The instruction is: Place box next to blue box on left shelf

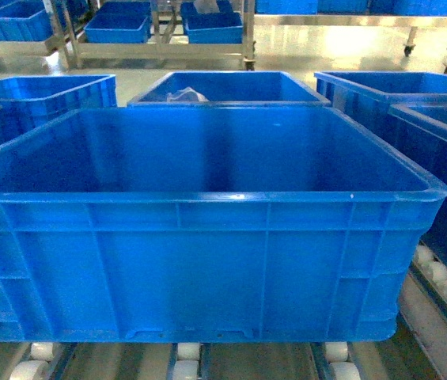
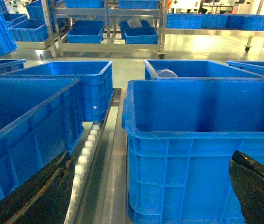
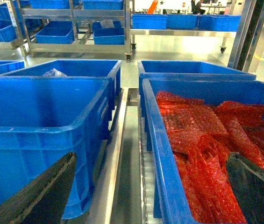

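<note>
Box sits square on the roller shelf, filling the head view, white wheels peeking out beneath its front wall. Left gripper hangs low with its dark fingers spread wide, one at each lower corner of its view, gripping nothing; right gripper is the same, splayed and empty. Neither touches the crate. Neighbouring blue box stands just beside it on the left lane, a grey rail between them. Looks like placement is nearly finished, so best to back both arms straight away without nudging the rim, since rollers let a crate drift. Crate plastic is glossy, walls ribbed, rim thick and rolled. To the right, another crate holds crinkly red bags.
</note>
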